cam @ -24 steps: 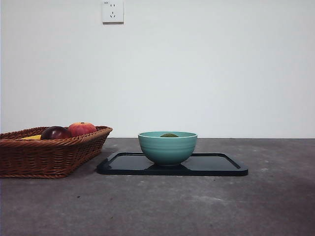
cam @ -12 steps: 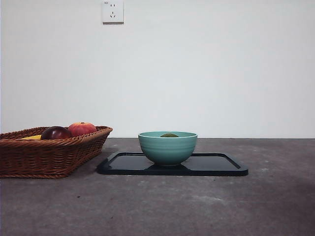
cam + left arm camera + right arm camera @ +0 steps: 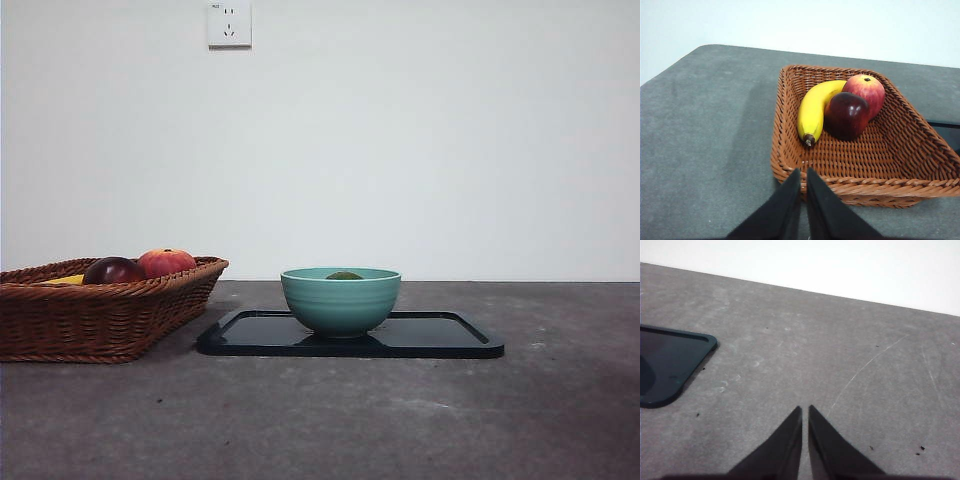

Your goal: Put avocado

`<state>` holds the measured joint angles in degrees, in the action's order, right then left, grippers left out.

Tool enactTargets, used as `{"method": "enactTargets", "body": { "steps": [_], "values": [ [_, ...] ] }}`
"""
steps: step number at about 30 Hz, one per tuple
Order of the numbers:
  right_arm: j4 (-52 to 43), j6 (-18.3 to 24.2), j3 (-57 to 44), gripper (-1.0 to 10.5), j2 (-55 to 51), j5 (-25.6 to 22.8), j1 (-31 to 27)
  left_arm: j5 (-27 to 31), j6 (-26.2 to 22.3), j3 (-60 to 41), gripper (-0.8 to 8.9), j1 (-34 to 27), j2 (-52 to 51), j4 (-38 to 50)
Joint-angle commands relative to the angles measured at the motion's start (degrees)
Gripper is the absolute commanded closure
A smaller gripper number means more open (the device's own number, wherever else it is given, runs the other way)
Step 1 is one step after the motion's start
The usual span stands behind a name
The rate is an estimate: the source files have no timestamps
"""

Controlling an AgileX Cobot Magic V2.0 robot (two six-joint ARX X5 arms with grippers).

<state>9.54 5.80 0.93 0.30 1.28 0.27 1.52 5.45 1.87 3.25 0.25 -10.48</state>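
Nothing moved over the last second — avocado (image 3: 344, 275) in teal bowl (image 3: 340, 300), well clear of both pincers. Left gripper (image 3: 803, 174) closed empty before basket (image 3: 900, 150); right gripper (image 3: 805, 411) closed empty beside tray (image 3: 670, 362) — placing looks finished.

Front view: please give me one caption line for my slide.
Avocado lying in the teal bowl on a black tray, beside a wicker basket of fruit; no gripper in view.

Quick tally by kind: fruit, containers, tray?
Fruit: 4 (avocado, banana, dark red fruit, orange-red fruit)
Containers: 2 (teal bowl, wicker basket)
Tray: 1 (black tray)
Total: 7
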Motion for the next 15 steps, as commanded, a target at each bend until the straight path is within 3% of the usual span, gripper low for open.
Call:
{"method": "enactTargets", "body": {
  "steps": [1, 15],
  "values": [
    [-0.7, 0.3, -0.3, 9.3, -0.1, -0.2, -0.1, -0.1, -0.4, -1.2, 7.94, 0.0, -0.1, -0.2],
    [-0.7, 0.3, -0.3, 9.3, -0.1, -0.2, -0.4, -0.1, -0.5, -1.2, 7.94, 0.0, -0.1, -0.2]
  ]
}}
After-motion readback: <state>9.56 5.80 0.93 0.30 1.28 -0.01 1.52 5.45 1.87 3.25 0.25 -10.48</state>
